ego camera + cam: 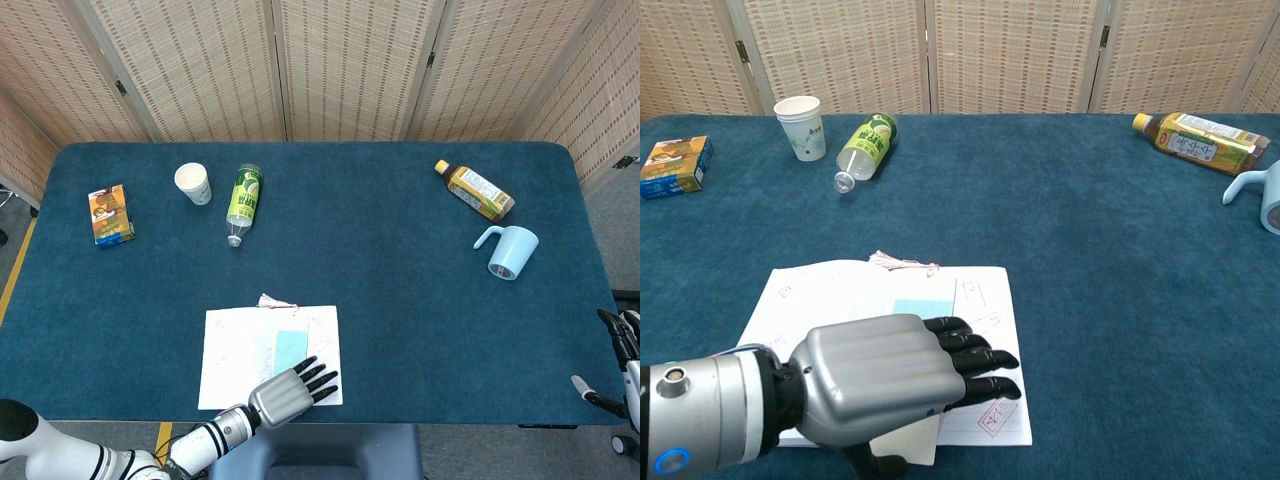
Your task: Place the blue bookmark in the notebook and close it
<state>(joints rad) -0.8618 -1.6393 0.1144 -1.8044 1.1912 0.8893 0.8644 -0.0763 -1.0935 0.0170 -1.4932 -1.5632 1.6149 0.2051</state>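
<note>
Bookmark (290, 349) lying loose on open notebook (235, 345); left hand (291, 391) above, fingers flat, holding nothing. Could slide out when closing.

1. A table (400, 300) covered in dark teal cloth fills most of both views.
2. Behind its far edge stands a folding screen (345, 65) of woven, beige, rattan-like panels set in pale frames, with dark hinges at the joints.
3. Grey floor (615, 215) shows past the table's right end.
4. A yellow floor line (15, 270) runs along the left side.
5. The lighting is even and soft.
</note>
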